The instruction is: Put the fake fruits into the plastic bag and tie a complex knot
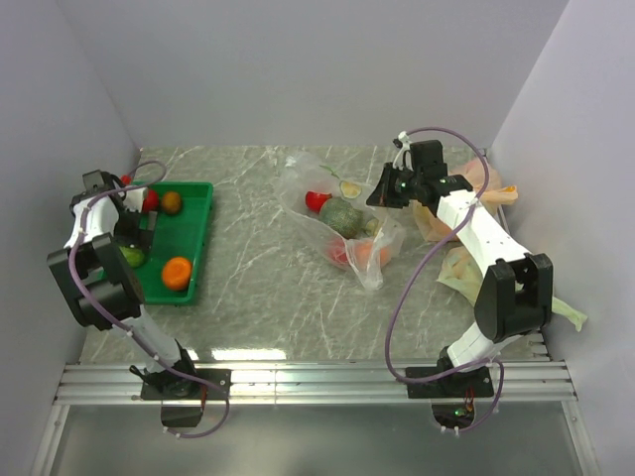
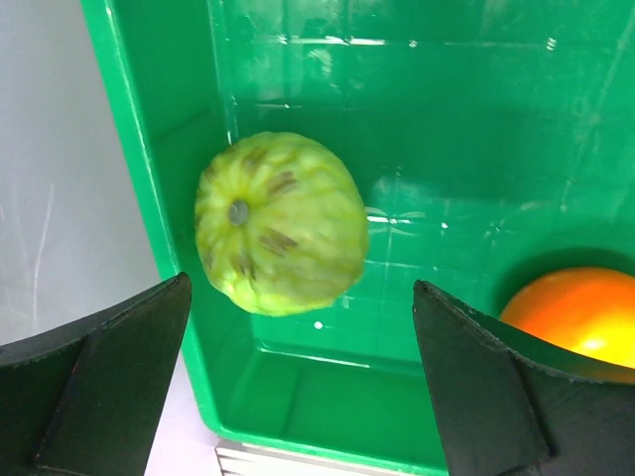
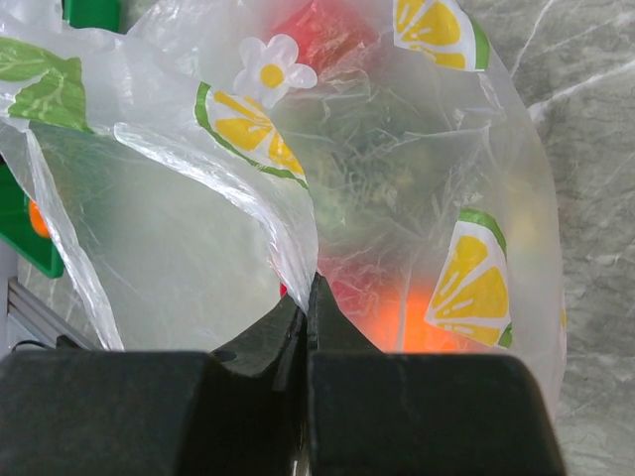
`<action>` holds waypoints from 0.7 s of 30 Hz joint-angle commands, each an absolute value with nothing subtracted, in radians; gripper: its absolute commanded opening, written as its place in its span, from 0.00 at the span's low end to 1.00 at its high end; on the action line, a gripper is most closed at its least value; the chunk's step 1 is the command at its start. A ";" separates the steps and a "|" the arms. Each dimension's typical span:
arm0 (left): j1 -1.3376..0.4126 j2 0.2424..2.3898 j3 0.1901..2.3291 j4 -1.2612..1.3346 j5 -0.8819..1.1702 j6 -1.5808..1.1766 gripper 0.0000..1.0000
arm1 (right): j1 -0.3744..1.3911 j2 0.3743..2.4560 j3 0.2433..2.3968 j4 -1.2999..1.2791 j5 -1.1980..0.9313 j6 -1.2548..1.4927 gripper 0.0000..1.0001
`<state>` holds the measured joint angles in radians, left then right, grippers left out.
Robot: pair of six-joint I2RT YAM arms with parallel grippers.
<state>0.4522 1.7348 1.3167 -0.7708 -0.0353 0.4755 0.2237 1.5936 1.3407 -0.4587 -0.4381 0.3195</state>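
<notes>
While one tray [image 1: 193,213] holds four fruits [image 1: 177,273], one bag [image 1: 369,270] is pinched.

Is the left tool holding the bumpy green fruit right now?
No, the left tool is wide open, and the green fruit lies untouched on the floor of the green tray, beyond its fingertips.

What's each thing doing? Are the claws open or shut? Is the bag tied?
left gripper: open, over the light green fruit.
right gripper: shut on the plastic bag.
light green fruit: loose in the green tray.
plastic bag: bagged fruits inside, not tied.
green tray: orange fruit in it too.
</notes>
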 commanded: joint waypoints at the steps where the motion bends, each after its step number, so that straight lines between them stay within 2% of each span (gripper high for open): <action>1: 0.460 1.772 1.304 -0.733 -0.060 0.474 0.99 | 0.216 1.595 1.376 -0.457 -0.437 0.299 0.00; 11: 0.460 1.839 1.310 -0.719 -0.049 0.465 0.98 | 0.215 1.589 1.373 -0.459 -0.434 0.296 0.00; 14: 0.460 1.839 1.313 -0.730 -0.017 0.454 0.91 | 0.215 1.588 1.371 -0.457 -0.433 0.293 0.00; 17: 0.459 1.832 1.325 -0.753 0.015 0.448 0.78 | 0.213 1.588 1.374 -0.463 -0.433 0.291 0.00; 18: 0.459 1.824 1.338 -0.762 0.023 0.443 0.70 | 0.213 1.586 1.376 -0.465 -0.431 0.291 0.00; 20: 0.457 1.806 1.356 -0.800 0.057 0.442 0.63 | 0.212 1.582 1.378 -0.465 -0.433 0.291 0.00; 21: 0.454 1.786 1.385 -0.820 0.067 0.439 0.55 | 0.209 1.582 1.373 -0.463 -0.433 0.291 0.00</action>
